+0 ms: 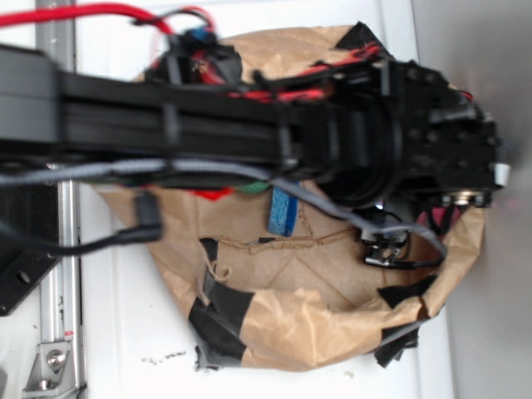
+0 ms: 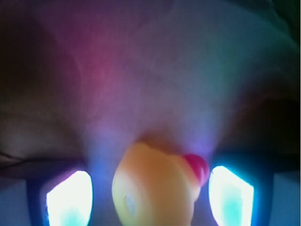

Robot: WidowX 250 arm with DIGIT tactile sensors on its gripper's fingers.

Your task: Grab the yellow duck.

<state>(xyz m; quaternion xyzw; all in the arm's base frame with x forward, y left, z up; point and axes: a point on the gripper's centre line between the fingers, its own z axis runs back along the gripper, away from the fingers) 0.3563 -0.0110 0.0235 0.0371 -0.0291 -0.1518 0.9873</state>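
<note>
The wrist view is very close and blurred. The yellow duck (image 2: 153, 188) with its red-orange beak (image 2: 197, 167) sits between my gripper (image 2: 150, 195) fingers. The left finger (image 2: 69, 200) and right finger (image 2: 231, 195) glow white at either side. A gap shows between the left finger and the duck. The beak lies close to the right finger, and I cannot tell whether it touches. The jaws stand open around the duck. In the exterior view the black arm (image 1: 249, 116) covers the duck, and the gripper end (image 1: 389, 247) hangs low inside a brown paper-lined bowl (image 1: 332, 324).
A blue sponge (image 1: 283, 212) lies in the bowl under the arm. A sliver of something green (image 1: 249, 189) and a bit of red (image 1: 212, 194) peek out beside it. Black tape patches the bowl rim. A metal rail (image 1: 62, 274) runs along the left.
</note>
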